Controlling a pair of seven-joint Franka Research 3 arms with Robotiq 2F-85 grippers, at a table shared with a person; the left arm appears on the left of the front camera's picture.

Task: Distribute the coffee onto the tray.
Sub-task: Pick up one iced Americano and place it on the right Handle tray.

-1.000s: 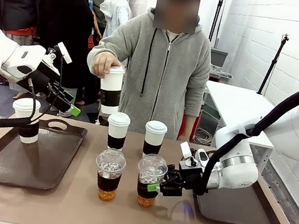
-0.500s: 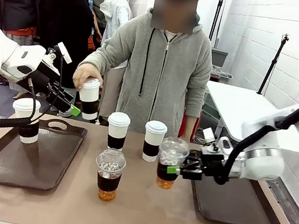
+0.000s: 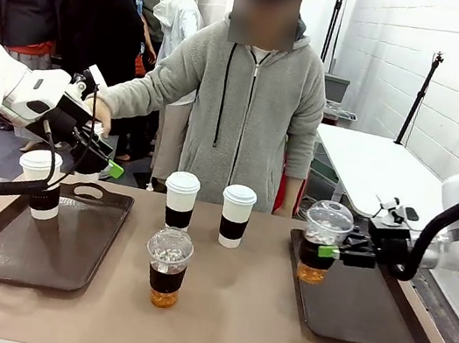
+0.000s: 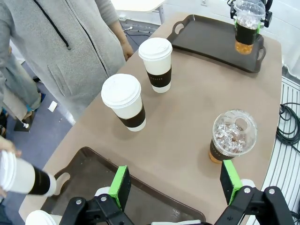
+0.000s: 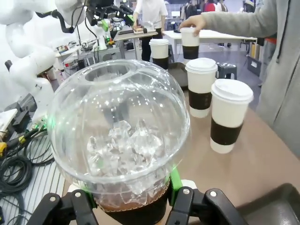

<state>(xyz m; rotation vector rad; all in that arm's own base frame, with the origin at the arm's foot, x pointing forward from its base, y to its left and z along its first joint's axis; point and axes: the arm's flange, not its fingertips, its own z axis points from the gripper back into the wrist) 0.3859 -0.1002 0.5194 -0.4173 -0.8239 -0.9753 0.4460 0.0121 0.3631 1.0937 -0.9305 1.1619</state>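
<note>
right pincer (image 3: 323, 252) clamped on a clear dome-lidded cup (image 3: 321, 241) of amber drink, held over the far left corner of the right tray (image 3: 371, 325); a second ago that cup stood mid-tabletop (image 3: 226, 340) beside the second clear cup (image 3: 167, 265), which has not moved. left pincer (image 4: 175, 183) hangs with jaws apart and empty over the far edge of the left tray (image 3: 63, 258), where one white cup (image 3: 38, 182) stands. the person's hand (image 3: 97, 117) has lowered another white cup (image 4: 21, 177) beside it. two white cups (image 3: 180, 199) stand at the tabletop's far middle.
</note>
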